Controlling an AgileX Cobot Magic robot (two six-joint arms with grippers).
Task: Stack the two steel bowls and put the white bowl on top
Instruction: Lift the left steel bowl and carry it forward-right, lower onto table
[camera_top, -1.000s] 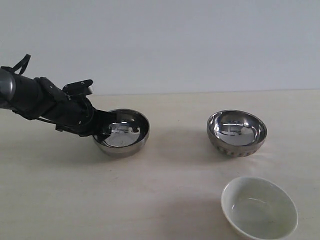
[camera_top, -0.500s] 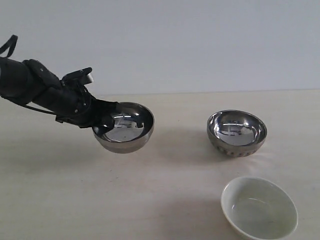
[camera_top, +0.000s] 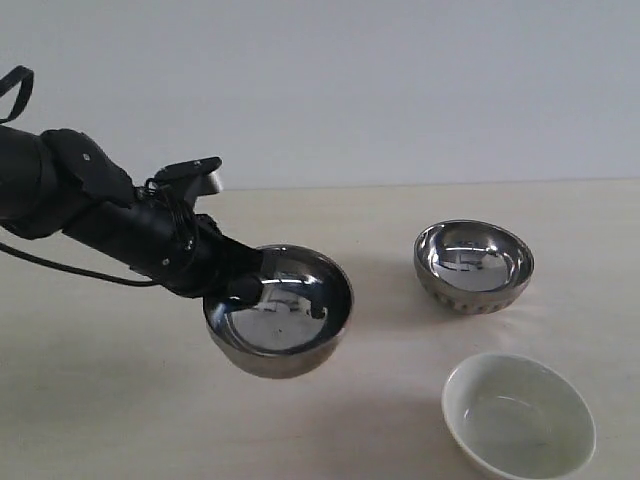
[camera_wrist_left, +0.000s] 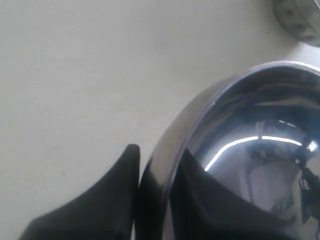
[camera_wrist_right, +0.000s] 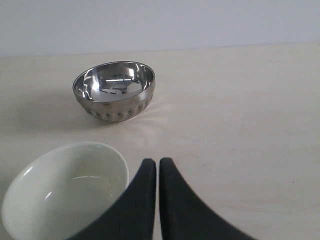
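My left gripper (camera_top: 240, 285) is shut on the rim of the smooth steel bowl (camera_top: 280, 312) and holds it off the table, tilted. In the left wrist view one finger sits outside the rim and one inside the smooth steel bowl (camera_wrist_left: 240, 150). The dimpled steel bowl (camera_top: 473, 265) stands on the table to the right; the right wrist view shows the dimpled steel bowl (camera_wrist_right: 115, 90) too. The white bowl (camera_top: 518, 415) rests at the front right. My right gripper (camera_wrist_right: 158, 162) is shut and empty, just beside the white bowl (camera_wrist_right: 65, 192); it is out of the exterior view.
The pale table (camera_top: 400, 350) runs back to a plain light wall (camera_top: 400, 90). A black cable (camera_top: 80, 272) hangs under the left arm.
The left arm has lifted the smooth steel bowl off the table and carried it forward and to the right, toward the white bowl. The other two bowls have not moved.
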